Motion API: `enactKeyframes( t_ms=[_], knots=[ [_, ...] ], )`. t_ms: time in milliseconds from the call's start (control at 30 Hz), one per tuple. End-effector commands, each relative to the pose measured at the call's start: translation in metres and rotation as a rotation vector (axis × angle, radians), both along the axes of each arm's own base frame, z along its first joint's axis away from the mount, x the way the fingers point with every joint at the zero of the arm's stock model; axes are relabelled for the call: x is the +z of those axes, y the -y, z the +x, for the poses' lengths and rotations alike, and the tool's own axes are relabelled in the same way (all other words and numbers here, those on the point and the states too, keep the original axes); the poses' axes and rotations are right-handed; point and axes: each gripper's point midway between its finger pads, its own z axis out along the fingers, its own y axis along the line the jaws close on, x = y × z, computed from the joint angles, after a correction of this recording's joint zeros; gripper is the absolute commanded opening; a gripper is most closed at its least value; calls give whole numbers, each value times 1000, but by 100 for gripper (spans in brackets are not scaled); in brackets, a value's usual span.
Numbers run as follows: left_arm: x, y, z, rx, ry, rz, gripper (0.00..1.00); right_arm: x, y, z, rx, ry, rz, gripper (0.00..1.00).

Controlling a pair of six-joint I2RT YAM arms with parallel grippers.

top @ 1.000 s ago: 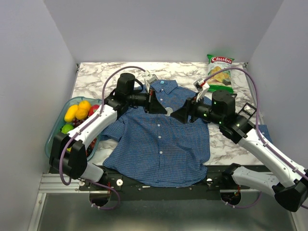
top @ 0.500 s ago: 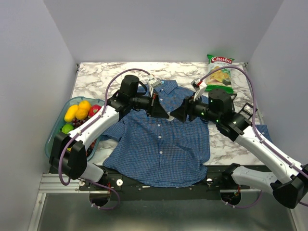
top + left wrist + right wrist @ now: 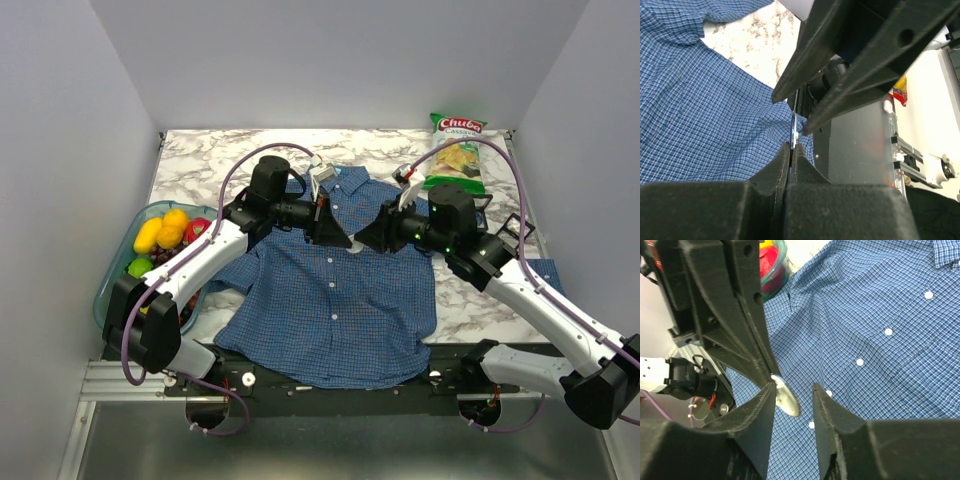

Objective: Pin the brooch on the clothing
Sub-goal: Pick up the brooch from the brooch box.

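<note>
The blue checked shirt [image 3: 330, 300] lies flat on the marble table, collar at the far end. It also shows in the left wrist view [image 3: 705, 100] and the right wrist view [image 3: 880, 315]. My left gripper [image 3: 343, 238] hovers over the shirt's chest and is shut on the brooch [image 3: 794, 131], a thin silvery disc seen edge-on there. My right gripper [image 3: 366, 240] faces it tip to tip. In the right wrist view the right gripper [image 3: 794, 390] is open, and the brooch [image 3: 786, 397] sits between its fingers, close against the left finger. Both grippers hold above the fabric.
A clear bowl of fruit [image 3: 118, 262] stands at the table's left edge. A green Chuba chips bag [image 3: 456, 150] lies at the far right. A small dark object [image 3: 515, 228] sits by the right arm. One sleeve [image 3: 552, 276] reaches past the right arm.
My left gripper has moved right with the brooch and my right gripper has moved left. Their tips now meet, with the right fingers on either side of the brooch.
</note>
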Motion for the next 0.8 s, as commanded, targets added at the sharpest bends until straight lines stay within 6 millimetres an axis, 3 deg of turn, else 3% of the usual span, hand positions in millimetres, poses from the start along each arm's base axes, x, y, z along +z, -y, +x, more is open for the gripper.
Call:
enactKeyframes(
  t_ms=[0,333,667,767],
  knots=[
    [16,1,-11,-71,27,-52,0,-5,4,-1,13,17,-26,39],
    [17,2,-12,-75,23,-64,0,-6,-2,-14,99,6,-17,28],
    [21,1,-16,-86,18,-81,0,-7,-1,-15,99,17,-22,3],
    [24,2,-14,-84,30,-90,0,-8,1,-14,87,18,-27,1]
  ],
)
